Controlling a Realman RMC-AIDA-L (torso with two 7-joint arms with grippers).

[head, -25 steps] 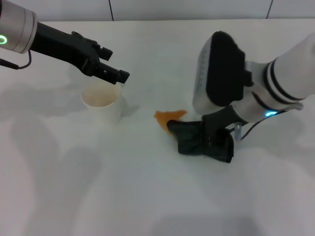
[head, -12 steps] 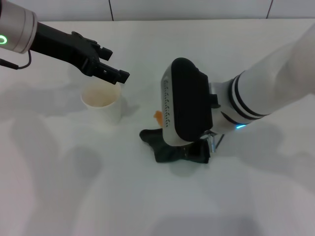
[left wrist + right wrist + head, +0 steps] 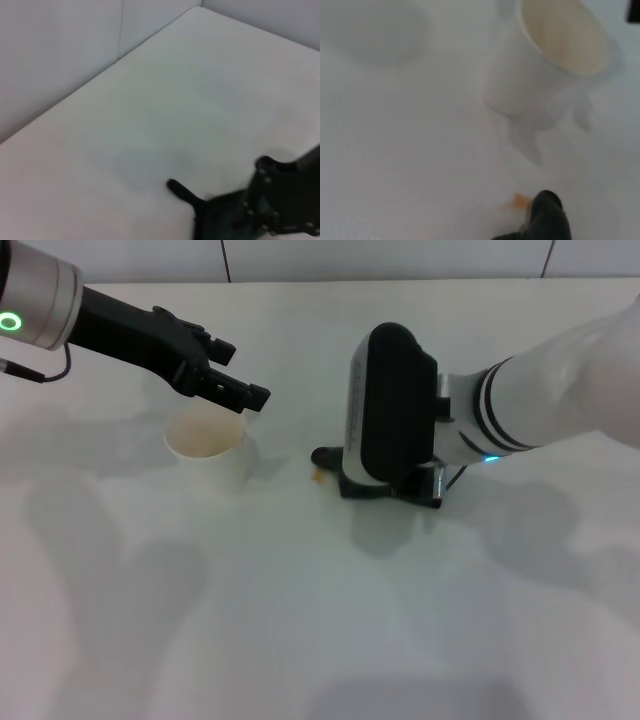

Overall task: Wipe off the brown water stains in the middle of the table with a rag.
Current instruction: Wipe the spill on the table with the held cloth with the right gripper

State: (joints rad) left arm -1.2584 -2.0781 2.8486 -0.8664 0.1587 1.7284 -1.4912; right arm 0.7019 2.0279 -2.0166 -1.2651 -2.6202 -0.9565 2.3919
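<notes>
The right gripper (image 3: 385,485) is down on the table (image 3: 320,620) near its middle, pressing the rag (image 3: 345,480) flat; the bulky wrist hides its fingers, so I cannot tell how they stand. Only a speck of the stain (image 3: 318,477) peeks out at the rag's nine o'clock edge, touching it. A cup (image 3: 207,445) stands farther off at nine o'clock. The left gripper (image 3: 240,395) hangs just above the cup's rim, jaws wide open, gripping nothing.
</notes>
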